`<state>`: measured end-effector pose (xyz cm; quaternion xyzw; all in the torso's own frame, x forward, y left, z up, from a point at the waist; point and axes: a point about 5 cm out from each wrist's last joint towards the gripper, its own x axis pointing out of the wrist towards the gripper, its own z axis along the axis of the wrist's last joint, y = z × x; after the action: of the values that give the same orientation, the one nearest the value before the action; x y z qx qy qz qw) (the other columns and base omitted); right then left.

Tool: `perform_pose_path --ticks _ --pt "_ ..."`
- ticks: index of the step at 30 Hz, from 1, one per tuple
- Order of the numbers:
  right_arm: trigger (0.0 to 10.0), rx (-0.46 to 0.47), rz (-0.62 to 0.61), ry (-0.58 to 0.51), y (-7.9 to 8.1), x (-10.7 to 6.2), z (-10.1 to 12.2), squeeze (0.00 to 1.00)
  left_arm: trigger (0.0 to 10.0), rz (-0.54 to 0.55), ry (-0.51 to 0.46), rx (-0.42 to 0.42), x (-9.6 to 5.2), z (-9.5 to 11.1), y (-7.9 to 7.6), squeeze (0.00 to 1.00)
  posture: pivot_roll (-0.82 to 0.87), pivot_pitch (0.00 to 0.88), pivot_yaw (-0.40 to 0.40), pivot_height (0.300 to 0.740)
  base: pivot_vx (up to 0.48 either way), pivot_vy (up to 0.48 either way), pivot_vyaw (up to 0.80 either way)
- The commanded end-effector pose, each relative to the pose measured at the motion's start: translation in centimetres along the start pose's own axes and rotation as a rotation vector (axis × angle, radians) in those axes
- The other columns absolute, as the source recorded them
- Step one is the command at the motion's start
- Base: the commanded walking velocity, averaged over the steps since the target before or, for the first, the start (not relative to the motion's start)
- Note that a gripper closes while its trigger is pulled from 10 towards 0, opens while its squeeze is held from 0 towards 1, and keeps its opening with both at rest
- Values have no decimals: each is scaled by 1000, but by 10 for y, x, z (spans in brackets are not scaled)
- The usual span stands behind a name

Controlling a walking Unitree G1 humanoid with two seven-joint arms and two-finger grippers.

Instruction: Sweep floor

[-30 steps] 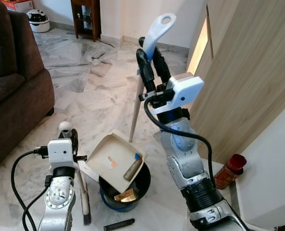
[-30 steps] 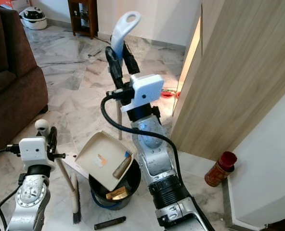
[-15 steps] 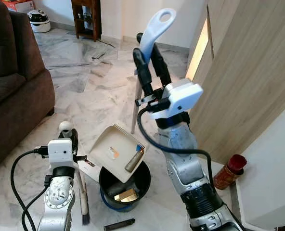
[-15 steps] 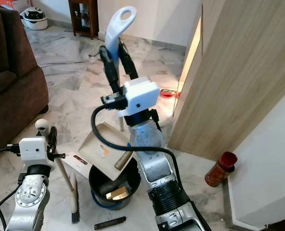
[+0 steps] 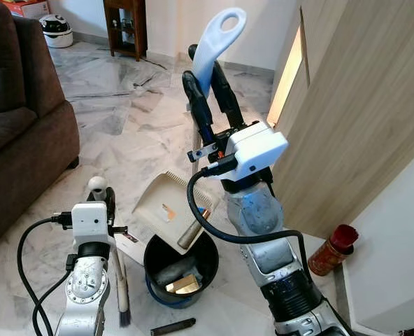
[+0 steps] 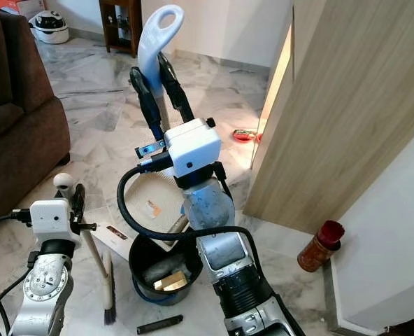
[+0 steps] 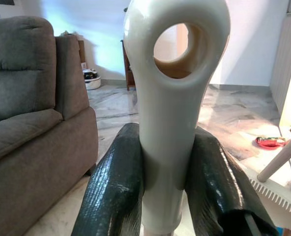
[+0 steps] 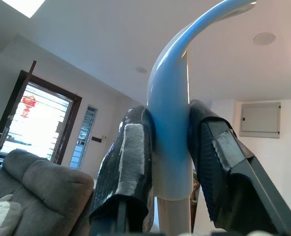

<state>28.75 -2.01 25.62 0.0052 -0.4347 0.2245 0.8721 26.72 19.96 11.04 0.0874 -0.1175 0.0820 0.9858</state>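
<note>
Right gripper (image 5: 208,98) raised high, fingers clamped on the pale blue dustpan handle (image 5: 210,45); the handle's loop sticks up above the fingertips. Dustpan (image 5: 166,211) hangs below, tilted over a black bin (image 5: 186,269), its low edge at the bin's rim. A brown cylinder (image 5: 191,235) lies at that low edge. The bin holds a yellow block (image 6: 168,281) and dark bits.

Left gripper (image 5: 102,203) low, closed on the broom handle (image 5: 97,185), white knob just above the fingers. Broom bristles (image 5: 124,311) rest on the marble floor (image 5: 133,133) beside the bin. A black stick (image 5: 172,326) lies on the floor in front of the bin.

Left wrist view gives the close look: both black fingers (image 7: 116,191) pressed against the white looped handle end, sofa (image 7: 32,132) behind, dustpan's comb edge (image 7: 278,196) at one side. Right wrist view shows the fingers (image 8: 128,167) squeezing the blue handle against ceiling and a window.

Right eye view shows a red item (image 6: 244,134) on the floor by the wood panel (image 6: 340,105), hidden in the left eye view. Red-capped bottle (image 5: 331,250) stands at the panel's base.
</note>
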Motion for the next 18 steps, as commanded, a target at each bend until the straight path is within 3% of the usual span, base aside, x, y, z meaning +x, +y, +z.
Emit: perform_pose_path --ticks 1,6,18 --pt "10000 -11 -18 -102 0 7 17 0 10000 -25 -81 21 3 14 -3 0 123 0 -89 740 0 0 0" --pt "10000 -61 -37 -134 -3 6 22 0 10000 -28 -82 25 3 14 -3 0 123 0 -89 740 0 0 0" --pt "10000 -43 -88 -87 -8 7 16 0 10000 -31 -81 26 4 14 -4 0 126 0 -90 740 0 0 0"
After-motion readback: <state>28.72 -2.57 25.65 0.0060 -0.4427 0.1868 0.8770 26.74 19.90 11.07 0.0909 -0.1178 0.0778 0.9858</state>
